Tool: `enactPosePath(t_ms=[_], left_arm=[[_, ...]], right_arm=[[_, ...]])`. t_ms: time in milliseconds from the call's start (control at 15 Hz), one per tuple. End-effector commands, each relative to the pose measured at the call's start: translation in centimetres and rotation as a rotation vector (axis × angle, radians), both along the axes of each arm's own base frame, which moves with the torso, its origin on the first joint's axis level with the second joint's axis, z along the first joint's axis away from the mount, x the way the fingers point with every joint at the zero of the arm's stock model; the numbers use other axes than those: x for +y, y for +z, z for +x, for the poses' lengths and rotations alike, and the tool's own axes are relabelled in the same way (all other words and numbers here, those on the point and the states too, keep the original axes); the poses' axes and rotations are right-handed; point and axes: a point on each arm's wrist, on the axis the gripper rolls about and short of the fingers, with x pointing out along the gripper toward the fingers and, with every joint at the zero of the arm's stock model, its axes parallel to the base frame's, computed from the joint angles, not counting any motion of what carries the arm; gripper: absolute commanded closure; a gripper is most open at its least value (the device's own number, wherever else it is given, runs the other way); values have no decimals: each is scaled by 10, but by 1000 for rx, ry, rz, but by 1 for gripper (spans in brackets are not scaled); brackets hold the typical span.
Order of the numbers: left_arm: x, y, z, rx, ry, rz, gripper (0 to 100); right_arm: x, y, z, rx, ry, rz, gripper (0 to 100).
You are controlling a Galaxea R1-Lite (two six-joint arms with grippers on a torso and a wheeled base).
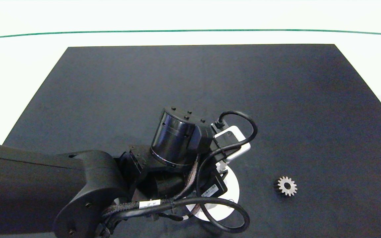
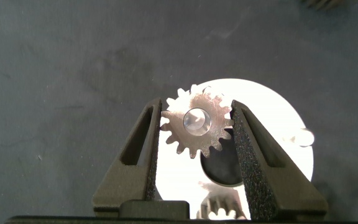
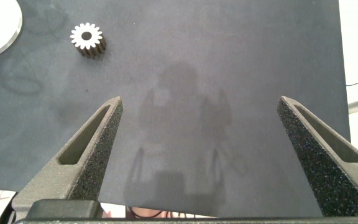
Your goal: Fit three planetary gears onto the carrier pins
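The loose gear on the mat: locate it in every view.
Head view: loose gear on the black mat, right of the white disc.
Left wrist view: only a sliver at the top edge, uncertain.
Right wrist view: upper left, beside the disc.
Shared landmark: the white disc.

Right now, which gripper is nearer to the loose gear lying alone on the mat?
Probably the left gripper: it is over the white disc beside the loose gear. The right gripper hovers off the head view, the gear ahead.

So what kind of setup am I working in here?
Probably a lab test bench, not a factory line: a black mat on a white table, a green line marking the far edge, and only gear parts laid out, a white disc and a loose gear.
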Motion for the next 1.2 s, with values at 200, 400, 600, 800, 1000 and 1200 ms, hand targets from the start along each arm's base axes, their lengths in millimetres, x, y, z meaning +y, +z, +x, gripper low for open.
enactPosePath(t_ms=[200,400,600,800,1000,1200], left_arm=[[-1,-2,2,-1,1,6,96],[-2,-3,3,0,2,7,96],[-2,-4,4,1,6,6,96],[1,-8,13,-3,30,3,96],[2,-10,16,-3,40,6,96],[2,-10,16,-1,41,6,96]], right_arm=[[0,0,-1,-6,0,-1,0],[0,-1,-2,-11,0,-1,0],[0,-1,-2,-11,0,-1,0],[0,-1,-2,-11,0,-1,0],[0,-1,-2,-9,0,-1,0],[0,-1,-2,-9,0,-1,0]])
